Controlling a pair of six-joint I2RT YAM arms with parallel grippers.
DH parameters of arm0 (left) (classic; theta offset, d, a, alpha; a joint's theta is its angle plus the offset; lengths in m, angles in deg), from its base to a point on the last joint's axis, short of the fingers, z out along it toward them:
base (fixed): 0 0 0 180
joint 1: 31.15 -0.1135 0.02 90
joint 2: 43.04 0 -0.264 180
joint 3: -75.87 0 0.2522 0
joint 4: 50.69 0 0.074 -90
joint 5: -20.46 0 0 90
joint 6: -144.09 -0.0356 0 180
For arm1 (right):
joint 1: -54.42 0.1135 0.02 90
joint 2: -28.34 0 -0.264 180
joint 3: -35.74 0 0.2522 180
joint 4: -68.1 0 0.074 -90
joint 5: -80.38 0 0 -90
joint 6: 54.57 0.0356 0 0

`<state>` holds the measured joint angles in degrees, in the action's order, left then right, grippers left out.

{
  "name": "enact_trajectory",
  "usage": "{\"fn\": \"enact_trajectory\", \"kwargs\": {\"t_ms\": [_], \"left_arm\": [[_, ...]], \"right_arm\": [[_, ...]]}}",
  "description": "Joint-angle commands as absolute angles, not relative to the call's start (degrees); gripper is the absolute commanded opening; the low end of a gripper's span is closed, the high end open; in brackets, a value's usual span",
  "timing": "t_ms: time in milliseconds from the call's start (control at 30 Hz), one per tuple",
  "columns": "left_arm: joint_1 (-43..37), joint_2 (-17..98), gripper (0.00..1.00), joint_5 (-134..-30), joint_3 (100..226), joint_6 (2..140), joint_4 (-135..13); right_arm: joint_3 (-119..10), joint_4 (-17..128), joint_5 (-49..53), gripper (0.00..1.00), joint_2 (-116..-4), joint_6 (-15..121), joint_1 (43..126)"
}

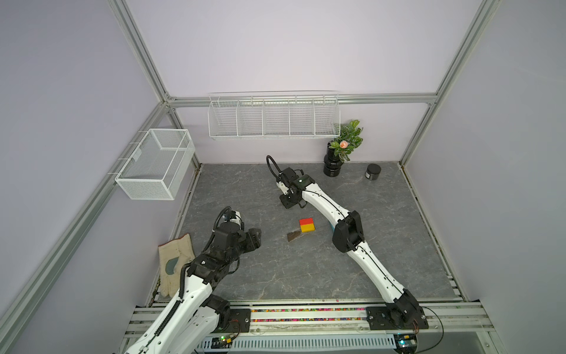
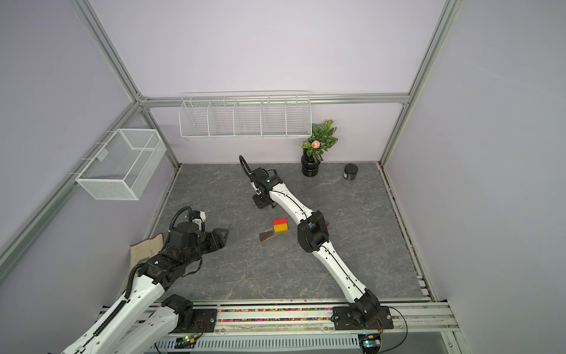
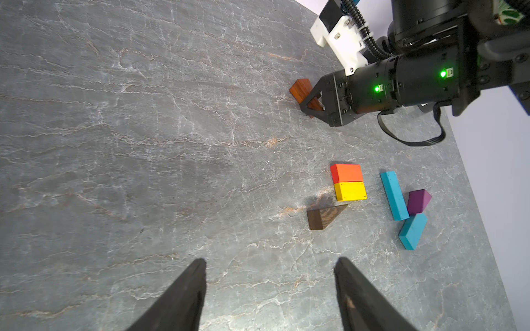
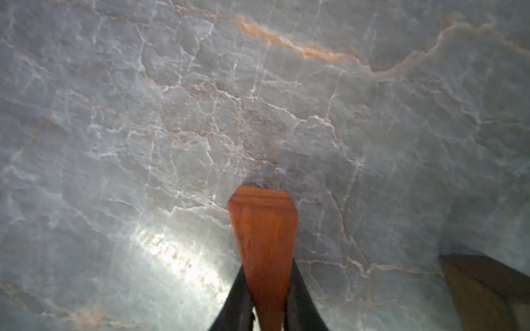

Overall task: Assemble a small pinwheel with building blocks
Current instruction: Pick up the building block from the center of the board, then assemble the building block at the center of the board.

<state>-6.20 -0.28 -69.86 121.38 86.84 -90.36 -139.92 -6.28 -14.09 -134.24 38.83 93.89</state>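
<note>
While clamping orange-brown wooden wedge (image 4: 263,229) lengthwise, thick end outward, in closed right gripper (image 3: 308,105), likely needs a short haul toward red-and-yellow block square (image 1: 307,225), lying robotward. Holds left gripper (image 3: 271,260) open, empty, aside.

Lilac walls (image 1: 291,46) and aluminium framing (image 1: 382,98) enclose a grey marbled tabletop (image 1: 382,230) below a white wire rack (image 1: 274,118)
</note>
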Motion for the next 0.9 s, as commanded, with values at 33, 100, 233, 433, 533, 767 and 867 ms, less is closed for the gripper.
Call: {"fn": "enact_trajectory", "kwargs": {"t_ms": [33, 100, 233, 433, 533, 767, 867], "left_arm": [[-6.45, -0.13, 0.73, -70.56, 120.83, 87.20, -89.52], [-6.59, -0.15, 0.73, -70.89, 120.84, 87.31, -89.67], [-6.47, -0.15, 0.73, -71.64, 120.67, 87.49, -89.67], [-6.51, -0.39, 0.74, -72.01, 120.14, 88.44, -89.51], [-6.45, -0.76, 0.74, -72.01, 119.63, 88.75, -89.27], [-6.46, -0.61, 0.75, -72.44, 119.04, 89.31, -88.96], [-6.46, -0.65, 0.75, -72.51, 118.84, 89.53, -88.79]], "right_arm": [[-139.74, -9.46, -13.89, 0.12, -132.98, 38.05, 93.71], [-138.89, -10.74, -14.20, 0.12, -132.22, 37.09, 93.78], [-132.90, -10.42, -14.63, 0.11, -128.83, 35.13, 94.48], [-108.87, 3.53, -14.27, 0.12, -116.24, 35.99, 94.77], [-101.17, 8.20, -13.54, 0.13, -111.95, 36.52, 94.64], [-97.11, 9.98, -12.00, 0.13, -110.58, 37.50, 94.96], [-95.44, 11.14, -11.82, 0.14, -109.92, 37.49, 95.37]]}}
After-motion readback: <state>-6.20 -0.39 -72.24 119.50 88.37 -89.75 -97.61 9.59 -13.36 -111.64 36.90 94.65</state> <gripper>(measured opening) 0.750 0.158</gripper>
